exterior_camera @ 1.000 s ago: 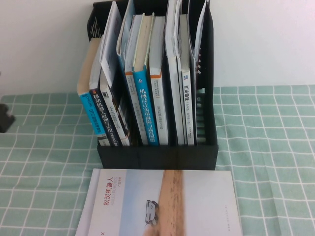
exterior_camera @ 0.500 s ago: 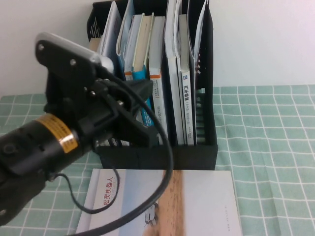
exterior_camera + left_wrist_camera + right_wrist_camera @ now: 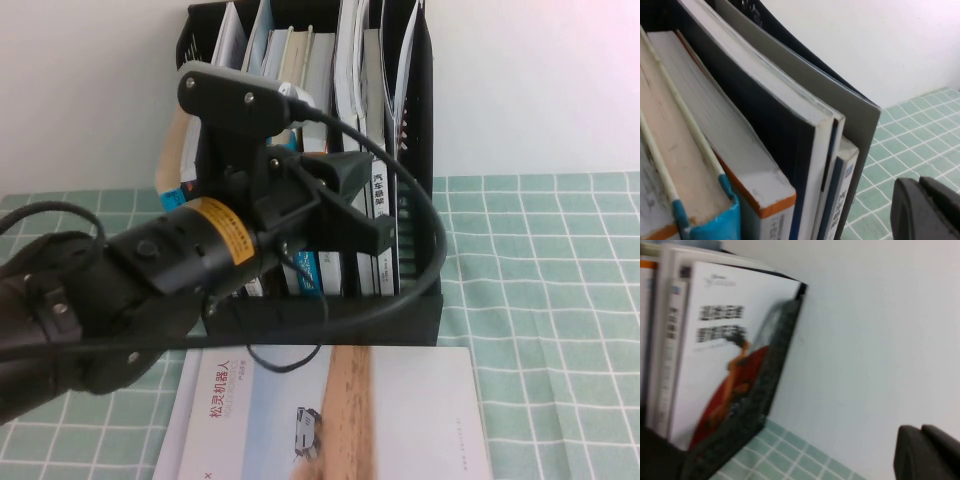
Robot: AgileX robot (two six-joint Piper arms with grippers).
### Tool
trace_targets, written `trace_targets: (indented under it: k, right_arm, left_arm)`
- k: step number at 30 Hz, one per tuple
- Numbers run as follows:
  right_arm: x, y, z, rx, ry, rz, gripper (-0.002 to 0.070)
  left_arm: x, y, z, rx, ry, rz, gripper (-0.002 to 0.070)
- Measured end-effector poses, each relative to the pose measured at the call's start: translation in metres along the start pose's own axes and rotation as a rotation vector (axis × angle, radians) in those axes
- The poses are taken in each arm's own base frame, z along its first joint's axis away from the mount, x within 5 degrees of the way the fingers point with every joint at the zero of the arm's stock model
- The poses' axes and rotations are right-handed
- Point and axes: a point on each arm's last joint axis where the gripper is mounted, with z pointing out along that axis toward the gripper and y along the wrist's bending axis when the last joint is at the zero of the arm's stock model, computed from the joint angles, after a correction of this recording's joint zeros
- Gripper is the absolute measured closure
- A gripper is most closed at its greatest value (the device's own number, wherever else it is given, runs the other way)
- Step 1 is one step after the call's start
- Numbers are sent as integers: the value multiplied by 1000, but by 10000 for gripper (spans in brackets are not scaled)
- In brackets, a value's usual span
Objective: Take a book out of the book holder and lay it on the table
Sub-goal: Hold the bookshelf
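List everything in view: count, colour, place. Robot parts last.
holder: one, black, at the back middle of the table.
book: one, white cover with a red shape, standing at the holder's right end.
blue-spined books: at least two, partly hidden by the arm, standing left of centre in the holder.
other books: several, white and grey spines, upright in the holder.
pale book: one, with a tan stripe, lying flat in front of the holder.
table: one, pale green checked cloth.
wall: white, behind.
left gripper: black, raised in front of the holder's middle books.
right gripper: black, only a tip shows, right of the holder.
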Motion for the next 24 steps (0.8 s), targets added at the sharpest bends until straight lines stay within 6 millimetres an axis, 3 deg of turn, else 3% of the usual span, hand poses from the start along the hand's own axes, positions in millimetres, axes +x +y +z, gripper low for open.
trace_targets:
  k: [7,12,16,21,24]
  right_arm:
    - [0,9,0,-90,-12,2,678]
    - [12,-22,-3,214,204,-56,678]
    - [32,-46,-11,465,473,38,678]
    - [59,-28,-1,282,737,164,678]
    - [61,-12,7,131,741,305,678]
  left_arm:
    - [2,3,30,-22,17,-118,678]
    - [7,5,47,-29,39,-123,678]
    - [10,6,54,-30,49,-73,678]
    - [11,6,55,-34,50,-23,678]
    - [12,7,54,-44,65,2,678]
